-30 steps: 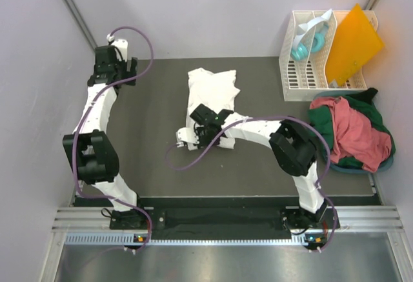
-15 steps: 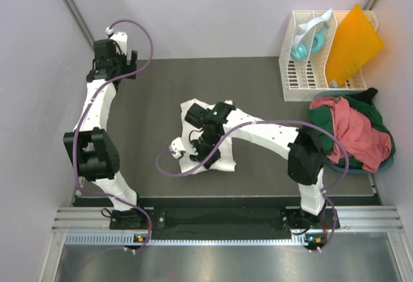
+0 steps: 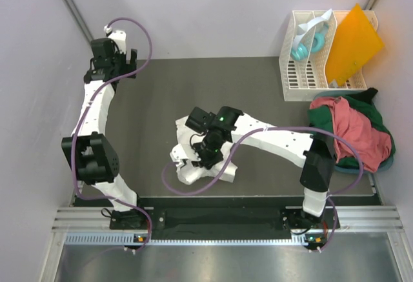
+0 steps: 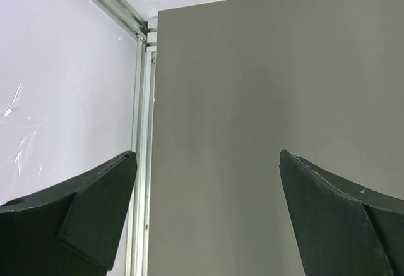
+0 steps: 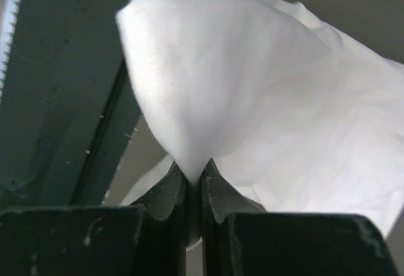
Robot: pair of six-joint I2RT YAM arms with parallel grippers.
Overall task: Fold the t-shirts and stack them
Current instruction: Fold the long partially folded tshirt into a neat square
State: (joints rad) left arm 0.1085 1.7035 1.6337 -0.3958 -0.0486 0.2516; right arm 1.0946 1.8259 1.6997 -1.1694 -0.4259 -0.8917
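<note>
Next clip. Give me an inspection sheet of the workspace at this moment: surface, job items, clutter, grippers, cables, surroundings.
Surface: dark grey mat, flat.
Job's things: white shirt bunched near centre; red shirt and green shirt heaped at the right edge.
Clutter: rack holding an orange sheet, far right.
Grippers: right gripper shut on a fold of the white shirt; left gripper open, empty, over the far-left corner.
Cables: purple cable crosses the white shirt in the top view.
Surroundings: pale walls; nothing else seen.

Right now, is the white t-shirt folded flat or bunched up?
Bunched up. The white t-shirt is a crumpled heap, and the right arm's jaws are shut on a raised peak of its cloth.
</note>
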